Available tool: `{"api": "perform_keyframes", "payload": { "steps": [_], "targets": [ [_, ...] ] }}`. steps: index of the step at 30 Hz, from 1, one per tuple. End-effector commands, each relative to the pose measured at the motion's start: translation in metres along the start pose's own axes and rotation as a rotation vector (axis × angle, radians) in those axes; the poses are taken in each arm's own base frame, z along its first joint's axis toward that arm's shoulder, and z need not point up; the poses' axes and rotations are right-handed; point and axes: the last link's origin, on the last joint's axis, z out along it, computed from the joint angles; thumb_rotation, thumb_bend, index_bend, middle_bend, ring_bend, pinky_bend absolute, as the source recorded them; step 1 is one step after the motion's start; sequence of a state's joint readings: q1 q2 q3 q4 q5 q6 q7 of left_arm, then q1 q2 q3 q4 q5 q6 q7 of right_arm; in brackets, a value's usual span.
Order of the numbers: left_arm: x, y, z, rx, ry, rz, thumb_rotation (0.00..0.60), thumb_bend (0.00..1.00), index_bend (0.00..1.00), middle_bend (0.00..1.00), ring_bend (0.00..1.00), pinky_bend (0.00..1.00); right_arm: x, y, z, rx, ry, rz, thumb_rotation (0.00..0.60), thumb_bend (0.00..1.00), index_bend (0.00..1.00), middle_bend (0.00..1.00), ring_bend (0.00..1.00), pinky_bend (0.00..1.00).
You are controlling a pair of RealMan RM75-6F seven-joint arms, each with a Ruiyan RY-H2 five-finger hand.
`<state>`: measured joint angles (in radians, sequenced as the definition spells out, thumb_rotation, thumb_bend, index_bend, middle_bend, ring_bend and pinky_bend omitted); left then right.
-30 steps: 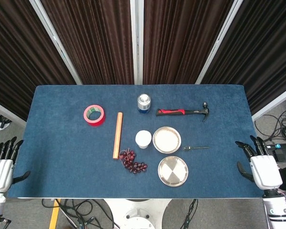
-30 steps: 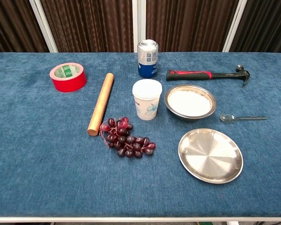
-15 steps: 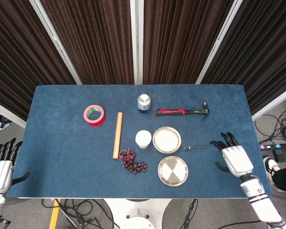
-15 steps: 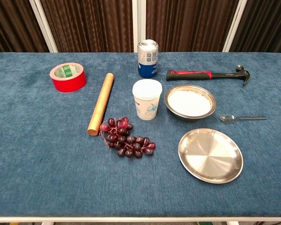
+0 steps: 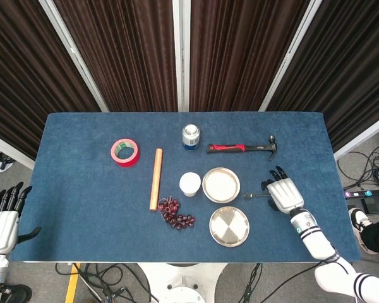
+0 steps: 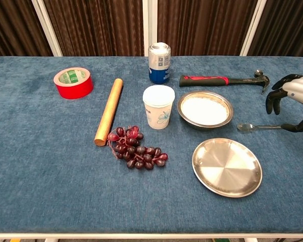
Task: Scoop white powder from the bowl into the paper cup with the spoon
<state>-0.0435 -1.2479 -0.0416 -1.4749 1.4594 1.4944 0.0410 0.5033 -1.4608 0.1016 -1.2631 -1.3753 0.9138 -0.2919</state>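
Note:
A steel bowl (image 5: 205,178) (image 6: 230,108) of white powder sits right of the table's middle. To its left, close by, stands the white paper cup (image 5: 190,183) (image 6: 158,106), upright. The metal spoon (image 5: 254,196) (image 6: 257,127) lies flat to the bowl's right, scoop end toward the bowl. My right hand (image 5: 283,194) (image 6: 293,101) hovers over the far end of the spoon's handle with its fingers apart and nothing in it. My left hand (image 5: 3,221) hangs open off the table's near left corner; only the head view shows it.
An empty steel plate (image 5: 229,226) (image 6: 226,167) lies in front of the bowl. A red-handled hammer (image 5: 240,148) (image 6: 222,80) and a blue can (image 5: 190,136) (image 6: 159,62) lie behind. Grapes (image 6: 136,153), a wooden rod (image 6: 108,111) and red tape (image 6: 73,82) lie to the left.
My right hand has come in from the table's right edge toward the spoon and now shows in the chest view. The left hand and the objects have stayed put.

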Motion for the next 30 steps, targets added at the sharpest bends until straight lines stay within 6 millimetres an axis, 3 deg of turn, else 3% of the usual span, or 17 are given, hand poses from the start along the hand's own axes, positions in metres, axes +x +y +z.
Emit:
{"api": "perform_keyframes", "payload": {
  "steps": [1,12,30],
  "targets": [
    [0.000,0.000,0.001,-0.001,-0.001,0.000,0.600,0.10,0.14,0.10,0.05,0.04,-0.008,-0.004,0.010,0.001,-0.014,-0.028,0.600,0.23,0.41,0.45,0.12,0.02],
    [0.000,0.001,0.002,0.001,-0.003,0.000,0.600,0.10,0.14,0.10,0.05,0.04,-0.018,-0.003,0.022,-0.011,-0.021,-0.025,0.600,0.25,0.42,0.49,0.14,0.02],
    [-0.002,-0.001,0.002,0.006,-0.007,-0.001,0.600,0.10,0.14,0.10,0.05,0.04,-0.024,-0.005,0.026,-0.002,-0.037,-0.006,0.600,0.25,0.51,0.52,0.16,0.02]
  ]
}}
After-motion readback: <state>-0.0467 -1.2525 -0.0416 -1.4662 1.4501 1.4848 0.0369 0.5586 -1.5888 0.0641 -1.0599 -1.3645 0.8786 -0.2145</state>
